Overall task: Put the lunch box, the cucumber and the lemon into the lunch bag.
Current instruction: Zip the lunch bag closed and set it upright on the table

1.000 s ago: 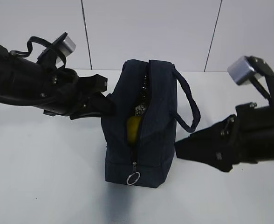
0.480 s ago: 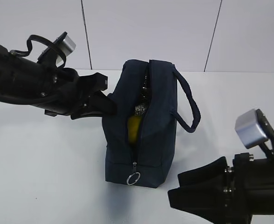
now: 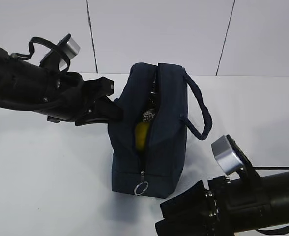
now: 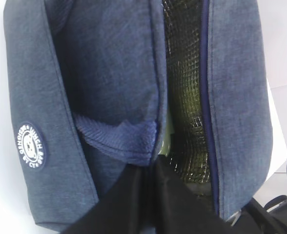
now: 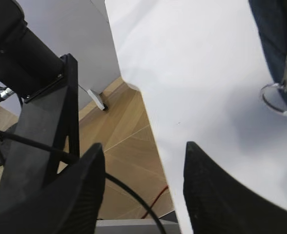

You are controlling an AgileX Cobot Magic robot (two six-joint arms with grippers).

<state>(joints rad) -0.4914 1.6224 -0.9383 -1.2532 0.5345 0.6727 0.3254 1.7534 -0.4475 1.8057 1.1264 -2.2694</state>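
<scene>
The navy lunch bag [image 3: 157,142] stands upright mid-table with its zipper open along the top and front. Through the slit the yellow lemon [image 3: 140,135] shows inside. In the left wrist view the silver lining [image 4: 185,92] has a green sheen, and a pale green sliver [image 4: 166,139] at the opening looks like the lunch box lid. I cannot make out the cucumber. My left gripper [image 3: 115,109] [image 4: 153,165] is shut on the bag's left rim beside the handle strap [image 4: 116,141]. My right gripper [image 3: 163,219] [image 5: 143,146] stands open and empty, low in front of the bag.
The zipper's metal ring pull [image 3: 140,188] [image 5: 280,100] hangs at the bag's lower front. The right handle loop [image 3: 201,115] sticks out sideways. In the right wrist view the table's front edge [image 5: 153,126] runs under the fingers, with wooden floor, cables and a black stand [image 5: 41,131] below.
My right arm has swung from beside the bag's right side down and leftward to the table's front edge. Its jaws stay apart. The left arm and the bag have not moved.
</scene>
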